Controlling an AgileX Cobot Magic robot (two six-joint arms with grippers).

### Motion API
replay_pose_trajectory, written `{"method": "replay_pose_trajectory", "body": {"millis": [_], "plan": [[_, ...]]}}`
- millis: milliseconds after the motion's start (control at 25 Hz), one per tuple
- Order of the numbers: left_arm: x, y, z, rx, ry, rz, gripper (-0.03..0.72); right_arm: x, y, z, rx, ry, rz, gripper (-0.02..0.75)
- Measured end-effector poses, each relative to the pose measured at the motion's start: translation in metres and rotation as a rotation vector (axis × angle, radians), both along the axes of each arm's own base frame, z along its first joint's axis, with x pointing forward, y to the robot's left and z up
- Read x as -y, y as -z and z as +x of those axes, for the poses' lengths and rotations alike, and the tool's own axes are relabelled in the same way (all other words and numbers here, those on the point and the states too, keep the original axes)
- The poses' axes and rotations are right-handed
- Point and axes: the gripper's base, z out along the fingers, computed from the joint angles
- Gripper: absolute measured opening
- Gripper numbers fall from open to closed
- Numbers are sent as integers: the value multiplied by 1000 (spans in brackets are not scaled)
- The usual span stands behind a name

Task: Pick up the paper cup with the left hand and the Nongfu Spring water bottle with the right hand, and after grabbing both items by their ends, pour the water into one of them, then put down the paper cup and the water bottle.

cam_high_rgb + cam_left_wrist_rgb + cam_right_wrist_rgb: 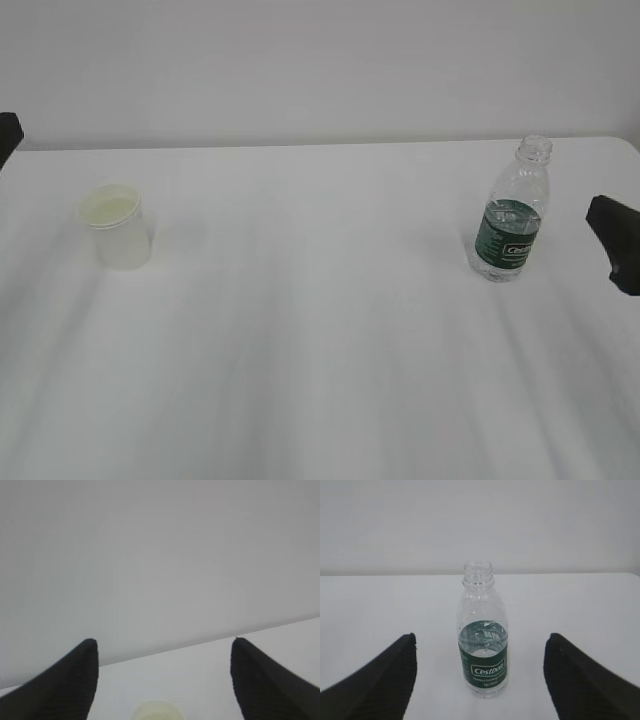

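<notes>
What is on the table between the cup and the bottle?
Nothing. In the exterior view only bare white table lies between the paper cup and the water bottle.

Paper cup [117, 226] upright at table [320, 360] left, water bottle [511, 221] upright at right, well apart.
</notes>
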Motion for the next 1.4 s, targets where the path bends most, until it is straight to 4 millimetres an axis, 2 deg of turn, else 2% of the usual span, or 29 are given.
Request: {"method": "replay_pose_trajectory", "body": {"millis": [440,680,800,1000,1120,1400], "plan": [[-6,-34,-38,31,-40,-18,591,0,-46,-13,15,-34,-9,592],[-12,-50,-67,38,-85,-15,589,1,-59,-26,12,-53,-31,592],[-16,-61,-77,23,-117,-3,588,2,-63,-34,3,-65,-52,592],[-19,-83,-91,42,-147,-28,588,3,-82,-45,14,-85,-78,592],[-21,-86,-100,47,-158,-47,588,4,-92,-50,20,-95,-102,592],[-22,-93,-131,26,-139,-61,586,8,-99,-67,45,-105,-163,592]]}}
